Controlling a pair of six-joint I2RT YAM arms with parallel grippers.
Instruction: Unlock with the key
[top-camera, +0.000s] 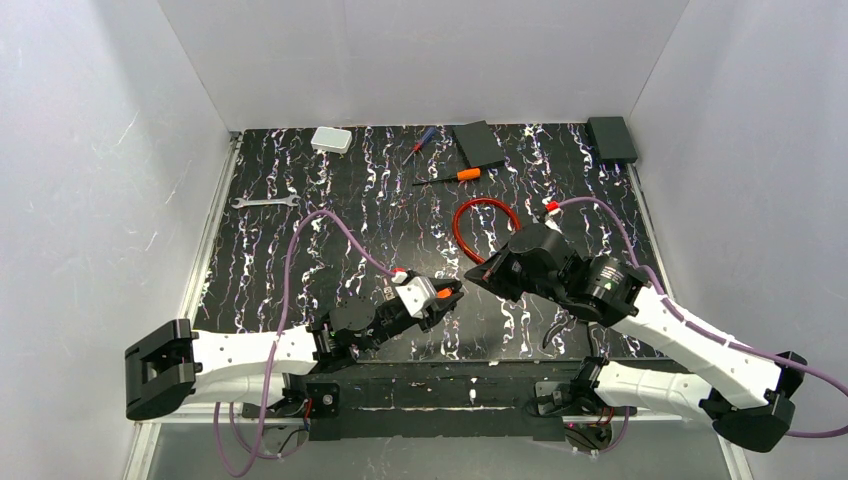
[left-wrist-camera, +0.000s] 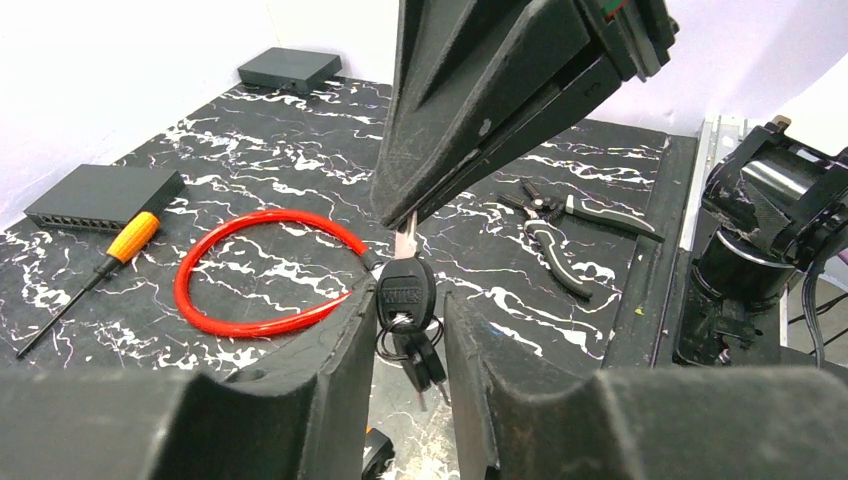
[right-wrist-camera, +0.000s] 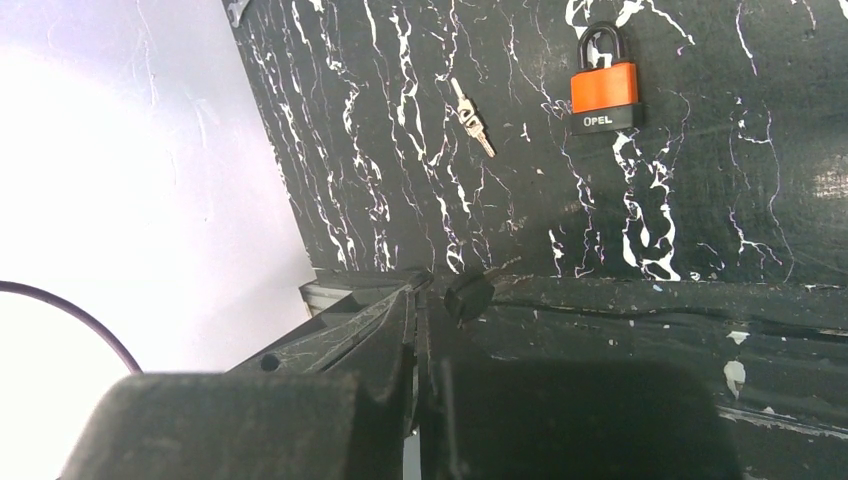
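My right gripper is shut on the silvery blade of the key, which has a black plastic head. The head hangs down with a ring of spare keys under it. My left gripper is open, its fingers either side of the key head, the left finger close against it. The key head also shows in the right wrist view. The orange-and-black padlock lies flat on the table; a bit of orange and black shows below my left fingers.
A red cable loop lies behind the grippers. An orange-handled screwdriver, a small screwdriver, a wrench, pliers, black boxes, a white box and loose silver keys lie around.
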